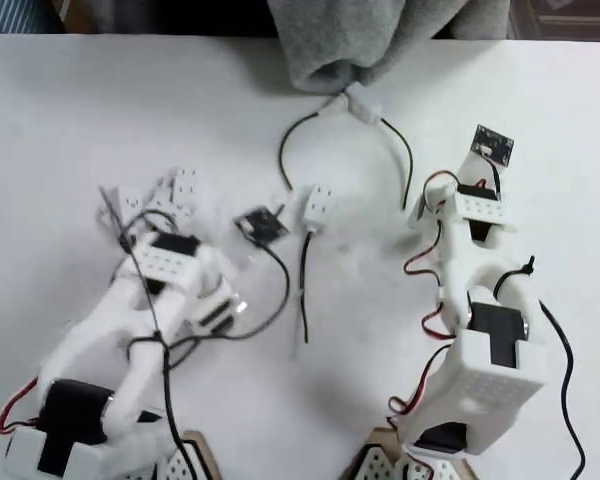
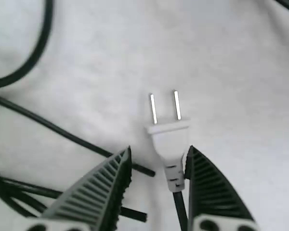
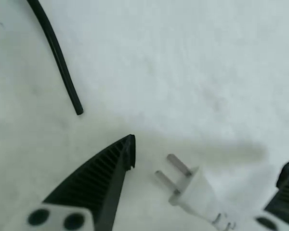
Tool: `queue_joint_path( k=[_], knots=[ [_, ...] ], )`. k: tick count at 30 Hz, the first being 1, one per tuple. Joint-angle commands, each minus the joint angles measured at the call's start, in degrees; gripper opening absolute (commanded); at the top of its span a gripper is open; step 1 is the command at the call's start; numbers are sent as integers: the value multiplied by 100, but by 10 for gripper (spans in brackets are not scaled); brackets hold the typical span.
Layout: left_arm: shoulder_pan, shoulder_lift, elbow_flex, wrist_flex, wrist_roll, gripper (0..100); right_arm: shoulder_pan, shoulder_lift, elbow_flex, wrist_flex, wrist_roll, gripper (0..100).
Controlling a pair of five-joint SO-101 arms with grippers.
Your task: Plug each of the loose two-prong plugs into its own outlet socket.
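Observation:
A white two-prong plug [image 2: 167, 139] lies flat on the white table, prongs pointing away from my left gripper [image 2: 159, 154]. That gripper is open, and the plug's body sits between its dark ribbed fingers [image 2: 106, 187], closer to one than the other. A second white plug [image 3: 195, 195] lies between the wide-open fingers [image 3: 111, 173] of my right gripper [image 3: 211, 153]. In the high view, white outlet blocks [image 1: 185, 185] lie beyond the left arm [image 1: 165, 265], and another outlet block [image 1: 318, 205] lies mid-table. The right arm [image 1: 475, 215] stands at the right.
Black cables [image 2: 48, 127] cross the table beside the left gripper. A loose black cable end [image 3: 78, 110] lies beyond the right gripper. A white inline connector [image 1: 363, 103] with black leads sits near a grey cloth [image 1: 360, 40] at the table's far edge.

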Motion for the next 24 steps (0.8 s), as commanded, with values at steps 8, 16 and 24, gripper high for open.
queue_joint_path(
  k=[8, 16, 24],
  knots=[
    [-277, -180, -387, -281, -105, 192, -31, -251, -35, -84, 62, 443],
    [-277, -189, -440, -519, -97, 192, -31, -251, -35, -84, 70, 443],
    [-497, -189, -624, -554, -88, 192, -31, -251, -35, -84, 70, 443]
  ],
)
